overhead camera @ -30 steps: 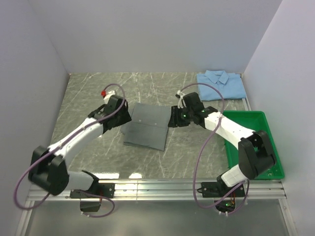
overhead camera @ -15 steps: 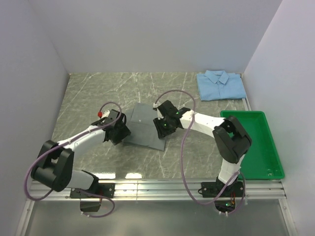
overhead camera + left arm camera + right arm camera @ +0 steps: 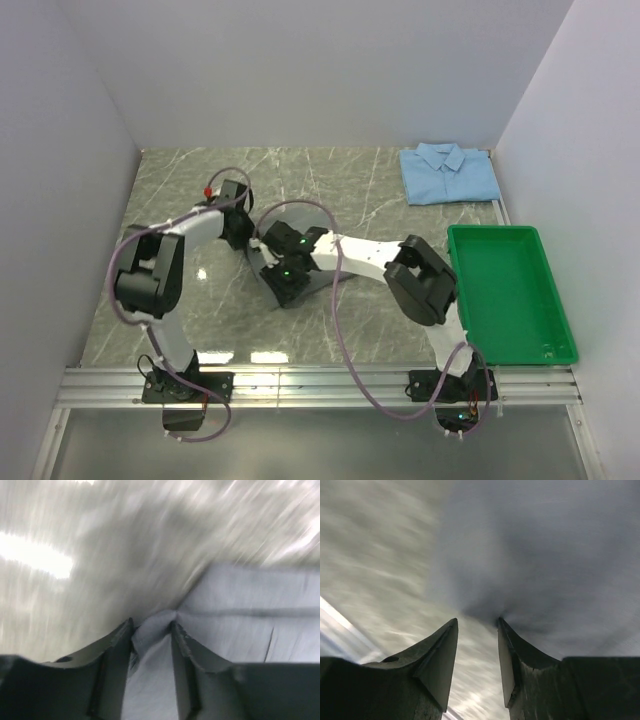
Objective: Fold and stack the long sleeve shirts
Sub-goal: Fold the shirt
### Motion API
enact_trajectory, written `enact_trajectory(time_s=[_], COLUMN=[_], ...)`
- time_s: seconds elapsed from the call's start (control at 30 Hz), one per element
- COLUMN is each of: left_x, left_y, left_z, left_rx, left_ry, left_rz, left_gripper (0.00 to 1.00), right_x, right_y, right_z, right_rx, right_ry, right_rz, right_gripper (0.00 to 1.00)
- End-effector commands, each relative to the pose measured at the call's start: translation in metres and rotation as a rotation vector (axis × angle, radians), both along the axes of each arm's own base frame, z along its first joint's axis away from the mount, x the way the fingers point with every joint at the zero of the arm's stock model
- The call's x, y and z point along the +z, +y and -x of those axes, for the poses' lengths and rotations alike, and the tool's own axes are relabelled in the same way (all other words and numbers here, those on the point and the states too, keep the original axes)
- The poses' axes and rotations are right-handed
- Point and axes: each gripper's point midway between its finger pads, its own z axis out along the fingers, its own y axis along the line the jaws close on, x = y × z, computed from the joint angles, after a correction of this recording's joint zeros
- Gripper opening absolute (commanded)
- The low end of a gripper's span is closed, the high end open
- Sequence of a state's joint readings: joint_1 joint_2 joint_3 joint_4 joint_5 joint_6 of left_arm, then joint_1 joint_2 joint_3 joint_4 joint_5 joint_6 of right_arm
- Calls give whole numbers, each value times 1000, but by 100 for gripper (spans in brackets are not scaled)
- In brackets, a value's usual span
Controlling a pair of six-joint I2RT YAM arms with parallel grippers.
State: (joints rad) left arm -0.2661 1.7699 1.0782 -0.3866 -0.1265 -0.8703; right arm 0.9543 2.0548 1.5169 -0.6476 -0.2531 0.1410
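You are in the folding step on the grey shirt (image 3: pixel 240 625), by my reading, and the stacking has not begun. It lies bunched on the table (image 3: pixel 180 180) a little left of centre, mostly covered from above by the 2 wrists that meet over it. The left gripper (image 3: pixel 151 627) is partly open around a raised pleat at the cloth's left edge, and the fabric fills the gap between its fingers. The right gripper (image 3: pixel 475 625) has its jaws partly apart at the shirt's edge. The cloth puckers toward its tips, but bare table shows between the fingers, so I cannot tell whether it has a hold. Both wrist views are blurred, so treat the fine detail with caution. The blue shirt (image 3: pixel 448 172) sits folded with its collar up in the far right corner, well apart from the grey one. The green tray (image 3: pixel 510 290) stands on the right, near side, with nothing of the task in it. For the next move, I judge you need both edges carried evenly so the fold lands flat and not twisted. Confirm the right grip before pulling. Mind the 2 arms, which are very close where they meet. Once the grey shirt is a neat rectangle, it needs carrying far and right onto the blue 1.
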Motion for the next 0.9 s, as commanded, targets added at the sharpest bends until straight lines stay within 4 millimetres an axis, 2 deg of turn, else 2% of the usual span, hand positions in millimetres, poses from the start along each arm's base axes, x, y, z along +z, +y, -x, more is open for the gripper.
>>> enact_trajectory(time_s=[0.0,0.07,0.1,0.17,0.2,0.23,0.27,0.3,0.33,0.37,0.4,0.43,0.47,0.5,0.53,0.57,0.6,0.67,0.7,0.77,0.8,0.83,0.87], left_x=[25,39,53,80,88,108,117,117,137,131,135,152,147,151,158,159,162,164,164,162,160,151,154], left_y=[21,27,34,37,39,40,39,38,35,33,26,21,19,2,-7,-12,-39,-65,-88,-113,-131,-142,-162], left_z=[-54,-71,-81,-87,-85,-82,-78,-70,-62,-50,-42,-35,-26,-17,-9,-4,8,17,28,33,42,44,52], left_rx=[-83,-71,-53,-40,-41,-36,-36,-39,-50,-62,-91,-110,-127,-189,-224,-243,-336,-428,-523,-604,-681,-722,-795], left_ry=[-98,-139,-177,-242,-256,-300,-318,-317,-369,-360,-377,-427,-421,-435,-454,-463,-478,-494,-509,-530,-542,-530,-548], left_rz=[-117,-106,-93,-81,-85,-84,-75,-65,-45,-44,-43,-40,-58,-72,-91,-134,-157,-183,-211,-246,-284,-306,-321], left_gripper=[45,49,55,61,66,69,71,74,76,78,82,83,84,85,85,85,85,86,86,86,87,87,88], right_x=[34,44,54,57,64,68,73,96,86,91,109,96,100,100,102,111,110,103,106,116,115,118,124], right_y=[47,53,50,35,18,4,-6,-13,-33,-50,-65,-83,-106,-123,-135,-146,-166,-189,-208,-220,-228,-239,-246], right_z=[6,-3,-15,-28,-35,-48,-53,-61,-62,-78,-85,-82,-99,-96,-99,-102,-110,-109,-112,-111,-110,-113,-111], right_rx=[16,-11,-58,-110,-165,-216,-251,-296,-336,-402,-464,-500,-575,-622,-657,-686,-752,-819,-875,-909,-938,-972,-1005], right_ry=[34,-2,-72,-135,-182,-201,-211,-246,-240,-261,-280,-255,-271,-270,-273,-289,-288,-271,-274,-279,-279,-293,-315], right_rz=[-153,-186,-180,-155,-137,-137,-143,-203,-183,-207,-251,-235,-254,-265,-271,-304,-302,-291,-306,-351,-357,-363,-376], right_gripper=[45,45,45,46,46,46,46,46,46,46,47,47,47,48,49,51,53,62,64,71,75,84,89])
